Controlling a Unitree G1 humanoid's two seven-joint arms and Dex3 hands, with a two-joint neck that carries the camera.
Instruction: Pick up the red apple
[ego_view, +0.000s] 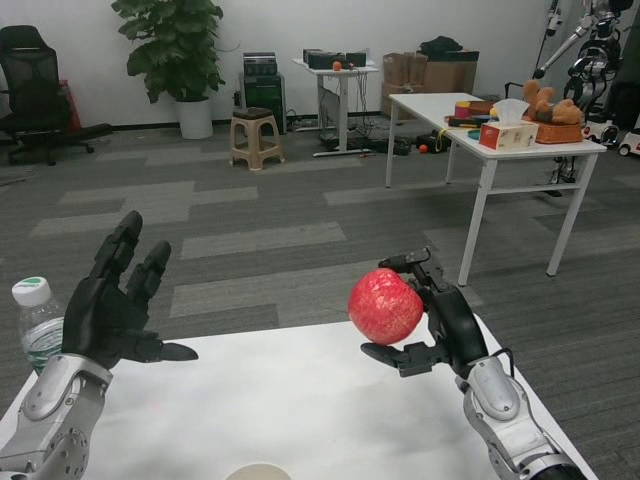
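Apple (385, 306) sits in the right hand (437, 320), fingers curled around it from behind and below, lifted clear of the worktop (300, 400) near its far edge. Left of the apple, well apart, the left hand (112, 305) hovers with fingers spread, holding nothing. A bottle (36, 320) stands just beyond that hand.

single head view, looking forward and down, table (300, 400) near
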